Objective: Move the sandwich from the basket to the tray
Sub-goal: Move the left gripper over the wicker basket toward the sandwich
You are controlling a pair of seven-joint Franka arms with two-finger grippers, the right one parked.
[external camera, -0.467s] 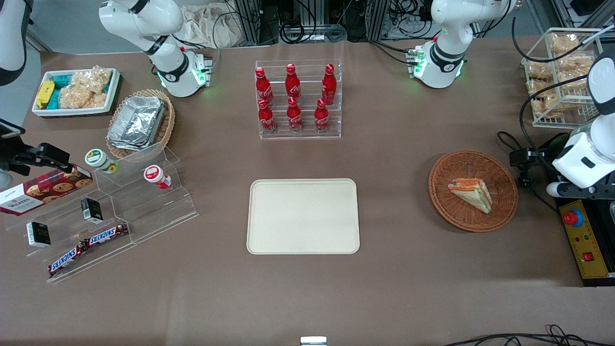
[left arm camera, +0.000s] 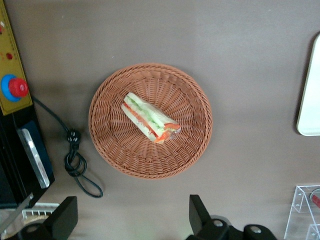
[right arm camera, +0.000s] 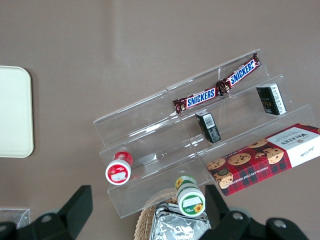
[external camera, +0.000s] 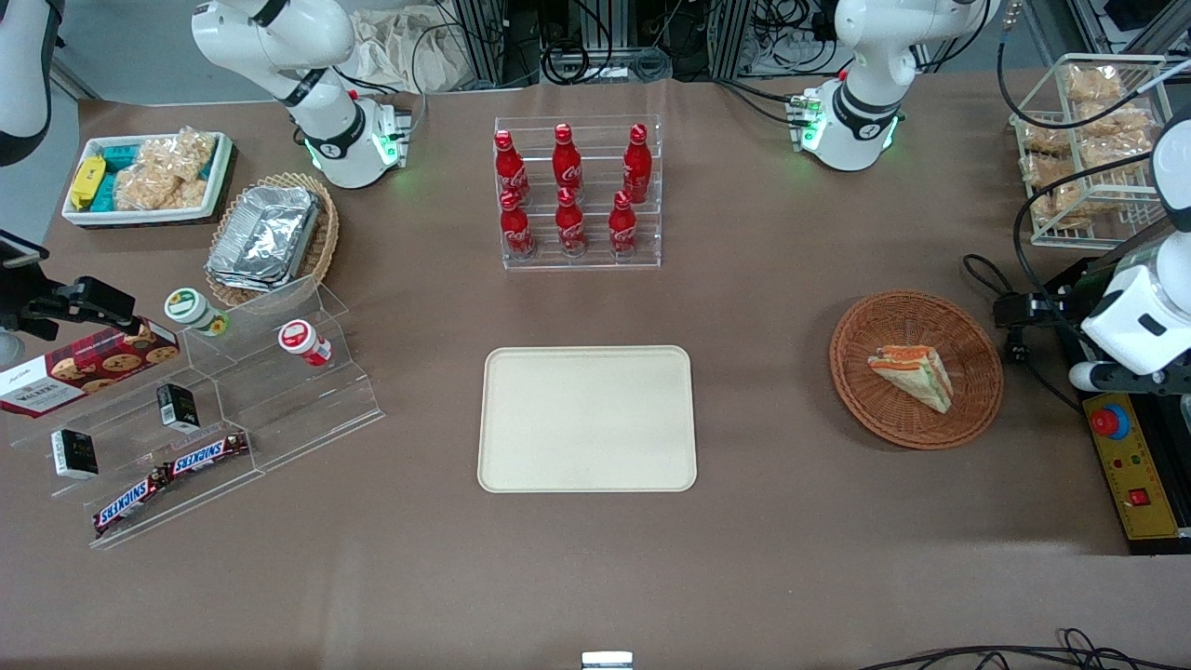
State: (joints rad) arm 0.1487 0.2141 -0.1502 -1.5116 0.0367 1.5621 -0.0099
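The wrapped triangular sandwich [external camera: 912,372] [left arm camera: 150,120] lies in the round reddish-brown wicker basket [external camera: 889,321] [left arm camera: 112,100], toward the working arm's end of the table. My left gripper [external camera: 1010,328] [left arm camera: 132,220] hovers beside the basket's rim, above the bare table, open wide with nothing between its black fingers [left arm camera: 200,215]. It touches neither the basket nor the sandwich. The cream-beige tray [external camera: 586,419] [left arm camera: 310,90] [right arm camera: 15,110] lies flat at the table's middle and holds nothing.
A yellow control box with a red button [external camera: 1130,465] and a coiled black cable [left arm camera: 75,165] lie close to the gripper. A wire rack of bagged snacks [external camera: 1089,140] stands near the working arm. A rack of red bottles [external camera: 577,195] stands farther from the camera than the tray.
The left arm's wrist and gripper have shifted slightly away from the basket, toward the table's end. The sandwich, basket and tray have not moved.
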